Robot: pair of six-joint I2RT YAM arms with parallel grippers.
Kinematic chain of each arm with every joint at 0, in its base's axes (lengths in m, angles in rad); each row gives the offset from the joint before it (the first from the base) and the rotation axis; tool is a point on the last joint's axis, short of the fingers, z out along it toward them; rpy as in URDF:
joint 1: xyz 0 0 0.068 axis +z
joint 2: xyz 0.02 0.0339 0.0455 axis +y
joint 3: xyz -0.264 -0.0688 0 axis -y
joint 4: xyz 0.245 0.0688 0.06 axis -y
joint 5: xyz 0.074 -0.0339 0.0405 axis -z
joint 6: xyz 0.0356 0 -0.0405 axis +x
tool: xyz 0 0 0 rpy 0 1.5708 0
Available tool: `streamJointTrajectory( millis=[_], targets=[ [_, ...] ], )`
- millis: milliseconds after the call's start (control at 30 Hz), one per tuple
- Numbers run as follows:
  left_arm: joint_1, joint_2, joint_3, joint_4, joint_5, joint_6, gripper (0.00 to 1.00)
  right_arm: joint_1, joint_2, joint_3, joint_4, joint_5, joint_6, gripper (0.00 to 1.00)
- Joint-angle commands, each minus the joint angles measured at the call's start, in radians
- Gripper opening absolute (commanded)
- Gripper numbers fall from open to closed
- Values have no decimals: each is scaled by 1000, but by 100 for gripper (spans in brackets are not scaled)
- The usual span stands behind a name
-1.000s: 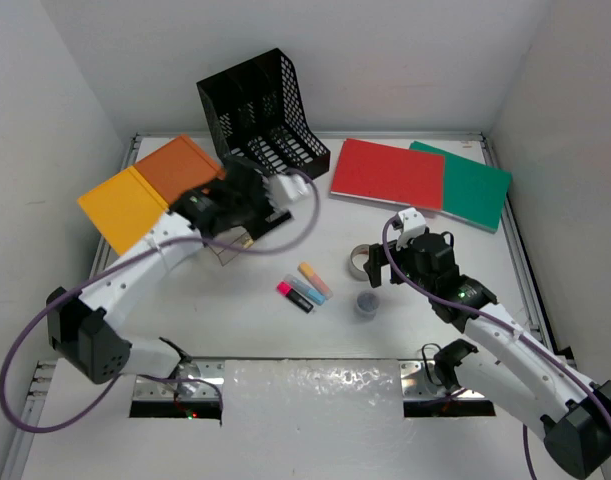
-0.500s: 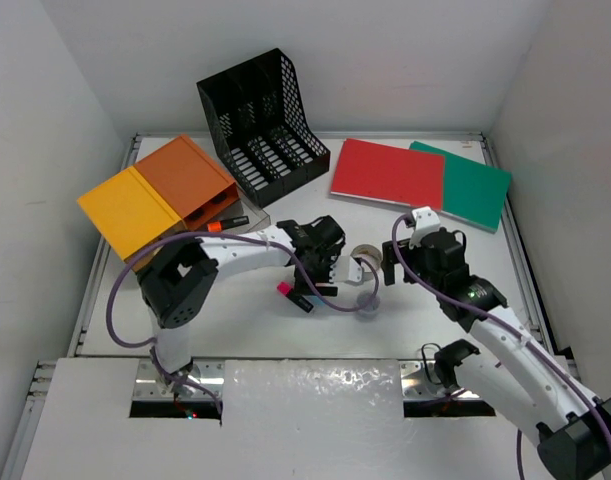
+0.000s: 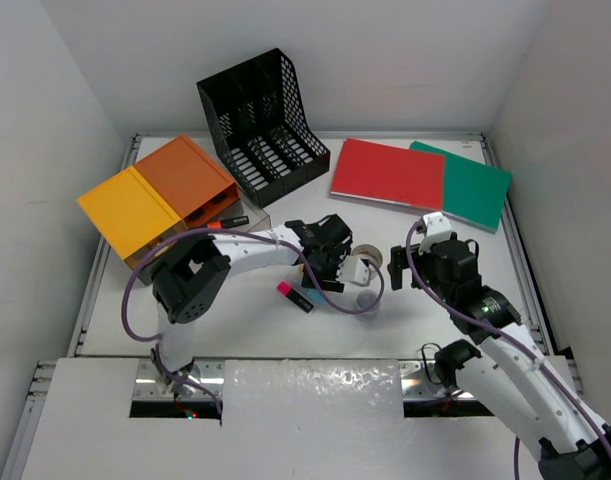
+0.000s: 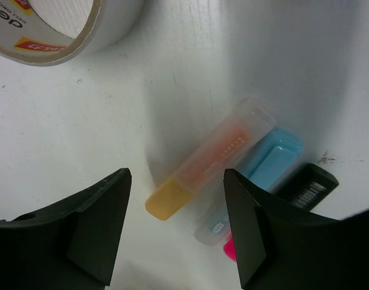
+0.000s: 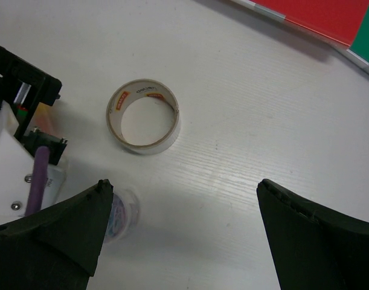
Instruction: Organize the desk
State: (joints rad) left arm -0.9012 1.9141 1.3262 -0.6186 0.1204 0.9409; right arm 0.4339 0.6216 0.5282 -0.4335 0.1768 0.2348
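Note:
On the white desk (image 3: 245,335) my left gripper (image 3: 330,262) hovers over a cluster of highlighters. In the left wrist view it (image 4: 177,232) is open, its jaws on either side of the yellow-capped end of the orange highlighter (image 4: 211,160) without touching it. A blue highlighter (image 4: 270,162) and a pink-and-black marker (image 4: 306,186) lie beside the orange one. The pink marker (image 3: 290,292) also shows from above. My right gripper (image 5: 184,238) is wide open and empty above the desk, near a tape roll (image 5: 145,116) and a small clear lidded pot (image 5: 121,211).
A black mesh file rack (image 3: 265,120) stands at the back. An orange-yellow box (image 3: 155,190) with pens (image 3: 225,222) at its mouth sits at the left. Red (image 3: 388,172) and green (image 3: 475,185) folders lie back right. The tape roll (image 3: 365,255) sits between the grippers.
My left arm has swung from the orange-yellow box to the centre and now hangs over the highlighters, hiding the orange and blue ones from above. The right arm shifted slightly right.

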Motion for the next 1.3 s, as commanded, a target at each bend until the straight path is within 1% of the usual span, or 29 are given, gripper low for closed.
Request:
streamJointTrajectory(
  millis=[0,100,267,367,400,467,500,600,667,700,767,800,833,967,1067,1267],
  targets=[
    [16,32,47,14,-15,52,60,-4,-17,39,-4,10,-11,99],
    [33,52,65,-9,-5,71,60,-4,-11,42,-5,-3,-12,99],
    [48,88,65,0,-16,90,60,-4,-11,38,-2,-2,-15,99],
    [48,112,73,5,-28,81,55,-4,-11,35,2,-5,-15,99],
    [48,126,73,17,-42,69,47,-4,-14,36,2,-7,-15,99],
    [53,138,74,33,-50,56,41,-4,-16,36,2,-5,-14,99],
    [58,148,80,36,-41,49,36,-4,-19,35,2,-5,-14,99],
    [74,161,99,40,-9,32,27,-3,-22,33,2,0,-15,99],
    [79,168,105,34,4,30,23,-4,-20,30,4,-2,-15,99],
    [79,166,103,33,10,32,14,-4,-20,29,4,0,-15,99],
    [81,165,102,34,15,29,11,-4,-16,29,7,0,-15,99],
    [81,164,100,34,13,21,2,-3,-14,29,9,0,-15,99],
    [82,166,100,37,10,13,0,-4,-10,29,9,3,-17,99],
    [94,154,114,56,-11,-53,0,-4,1,41,9,6,-14,99],
    [119,129,145,68,-33,-167,0,-4,-6,55,-7,27,-8,99],
    [157,36,179,42,-47,-247,0,-4,-68,72,-36,79,-5,99]
  ],
)
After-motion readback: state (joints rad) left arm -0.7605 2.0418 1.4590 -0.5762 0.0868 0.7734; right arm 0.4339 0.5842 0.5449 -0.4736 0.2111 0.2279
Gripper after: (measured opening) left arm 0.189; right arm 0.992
